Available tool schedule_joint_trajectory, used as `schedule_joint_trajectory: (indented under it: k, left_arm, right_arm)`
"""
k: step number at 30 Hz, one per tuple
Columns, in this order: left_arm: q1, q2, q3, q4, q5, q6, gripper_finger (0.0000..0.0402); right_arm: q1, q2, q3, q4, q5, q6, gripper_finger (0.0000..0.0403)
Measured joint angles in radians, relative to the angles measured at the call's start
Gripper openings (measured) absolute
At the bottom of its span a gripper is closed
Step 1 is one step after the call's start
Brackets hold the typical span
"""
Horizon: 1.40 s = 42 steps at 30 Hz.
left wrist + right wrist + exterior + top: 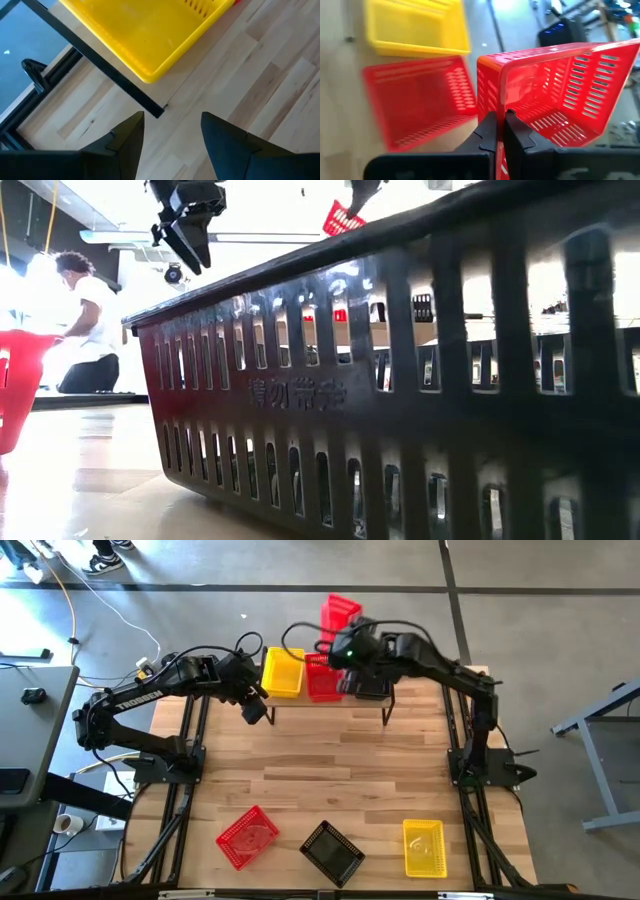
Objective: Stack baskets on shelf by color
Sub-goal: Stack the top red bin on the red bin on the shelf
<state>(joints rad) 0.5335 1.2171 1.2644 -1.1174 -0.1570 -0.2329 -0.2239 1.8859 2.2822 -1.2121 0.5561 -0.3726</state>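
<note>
Baskets sit in two groups about the shelf [325,700], my landmark at the far edge of the table [320,770]. On its plank rest a yellow basket [282,673] at the left end and a red basket [322,679] just beside it. My right gripper [499,131] is pinched tight on the rim of a second red basket [560,95], holding it tilted in the air above and just behind the red one on the shelf. My left gripper [172,137] hangs with its fingers spread and nothing between them, just in front of the shelf's left end, near the yellow basket. Well apart from the shelf, along the table's near edge, lie a third red basket [247,836], a black basket [332,851] and another yellow basket [424,847].
</note>
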Motion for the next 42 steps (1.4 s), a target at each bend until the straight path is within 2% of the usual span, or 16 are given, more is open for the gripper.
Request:
schedule_joint_trajectory:
  k: [4,14,22,42]
  left_arm:
    - [0.000,0.000,0.000,0.002,0.000,0.012,0.0186]
    - [0.000,0.000,0.000,0.003,-0.001,0.031,0.0186]
    - [0.000,0.000,0.000,0.003,-0.001,0.061,0.0186]
    - [0.000,0.000,0.000,0.004,-0.003,0.061,0.0186]
  right_arm:
    - [0.036,0.044,0.000,0.001,-0.072,0.056,0.0000]
    - [0.068,0.139,0.000,-0.042,-0.097,0.058,0.0000]
    - [0.044,0.153,0.000,-0.067,-0.164,0.076,0.0000]
    - [0.024,0.195,0.000,-0.112,-0.197,0.083,0.0000]
